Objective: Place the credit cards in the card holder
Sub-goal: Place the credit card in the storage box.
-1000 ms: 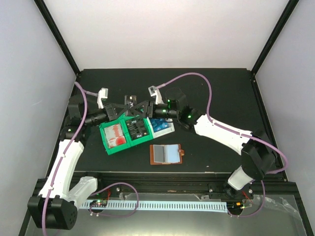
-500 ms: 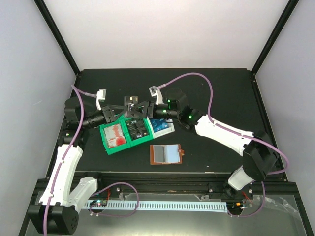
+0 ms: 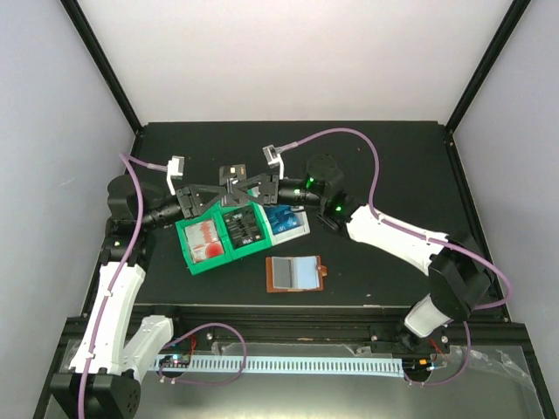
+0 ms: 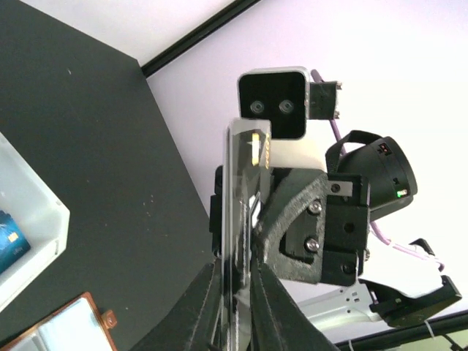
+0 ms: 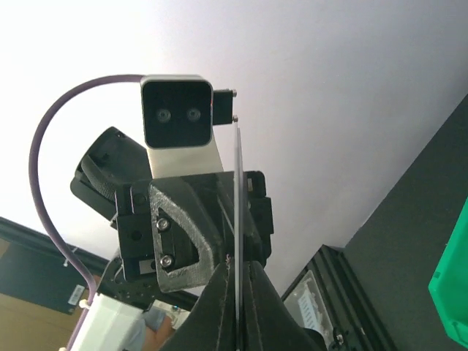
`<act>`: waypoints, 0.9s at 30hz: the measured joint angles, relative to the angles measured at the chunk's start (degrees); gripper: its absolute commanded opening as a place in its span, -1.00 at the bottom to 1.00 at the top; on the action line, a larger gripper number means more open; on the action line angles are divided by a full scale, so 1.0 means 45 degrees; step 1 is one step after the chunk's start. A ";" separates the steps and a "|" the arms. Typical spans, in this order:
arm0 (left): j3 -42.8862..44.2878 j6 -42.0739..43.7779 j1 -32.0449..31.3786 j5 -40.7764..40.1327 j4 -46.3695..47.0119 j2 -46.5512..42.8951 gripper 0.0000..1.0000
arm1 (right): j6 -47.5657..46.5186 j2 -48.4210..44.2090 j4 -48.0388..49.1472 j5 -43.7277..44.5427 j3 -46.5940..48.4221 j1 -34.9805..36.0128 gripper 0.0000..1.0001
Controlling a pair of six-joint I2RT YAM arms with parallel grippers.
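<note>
Black table (image 3: 376, 157) inside white walls (image 3: 288, 52), with dark frame posts at the corners.

Left arm (image 3: 113, 288), long and white, stretched from the near left corner up and inward. Right arm (image 3: 393, 240) likewise from the near right, bent across toward the centre. Meeting point of the two above the far edge of the bins.

Green bin (image 3: 185, 253) left of centre, turned a little askew, split into two compartments: red-and-white card (image 3: 206, 237) in the left one, black cards (image 3: 247, 229) in the right one. Just beside it on the right, white bin (image 3: 303, 229) with a blue card (image 3: 281, 223) lying inside.

Nearer the front edge, apart from both bins: holder (image 3: 295, 274), opened flat, greyish pockets facing up, brown leather border and tab on its right side.

Up in the air over the green bin, one card (image 4: 235, 205), edge-on in both wrist views; colour not readable from that angle.

Left pincer (image 4: 235, 267): fingers set narrowly, pressed against both faces of one end of that card. Right pincer (image 5: 238, 267): closed to a thin slit on the opposite end of the same card. Gripped from both ends at once, clear of the table and well apart from the holder.
</note>
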 measured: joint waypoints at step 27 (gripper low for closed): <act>-0.0005 0.0719 0.0053 0.0792 -0.0010 -0.0087 -0.88 | 0.2618 -0.0049 0.2705 -0.1360 -0.0913 -0.0520 -0.92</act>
